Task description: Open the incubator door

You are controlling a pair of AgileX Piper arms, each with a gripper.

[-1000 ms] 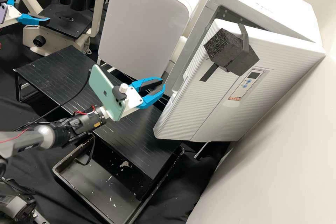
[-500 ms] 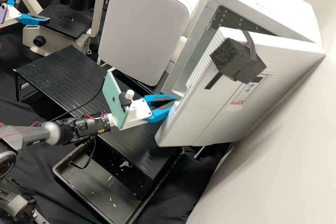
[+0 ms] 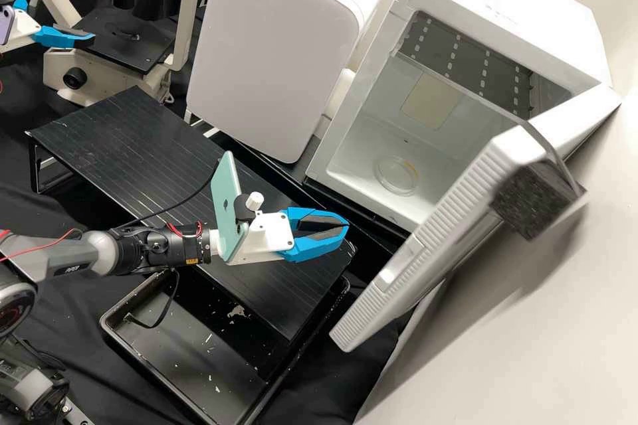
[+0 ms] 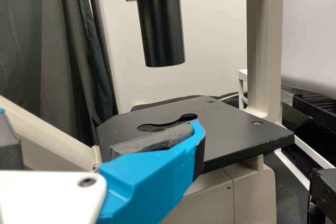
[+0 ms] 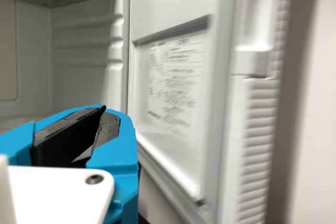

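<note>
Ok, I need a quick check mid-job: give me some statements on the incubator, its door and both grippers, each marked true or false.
1. The incubator door stands open. True.
2. The right gripper is clamped on the door's edge. False: it is apart from the door, with its fingertips together.
3. A round clear dish lies inside the incubator. True.
4. The left gripper is shut. False: its fingers are spread, by the microscope.
5. A black block sits on the door's outer face. True.

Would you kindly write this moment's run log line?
Ribbed white incubator door: open; right blue-fingered gripper: jaws shut, off door; left blue-fingered gripper: jaws open
</note>
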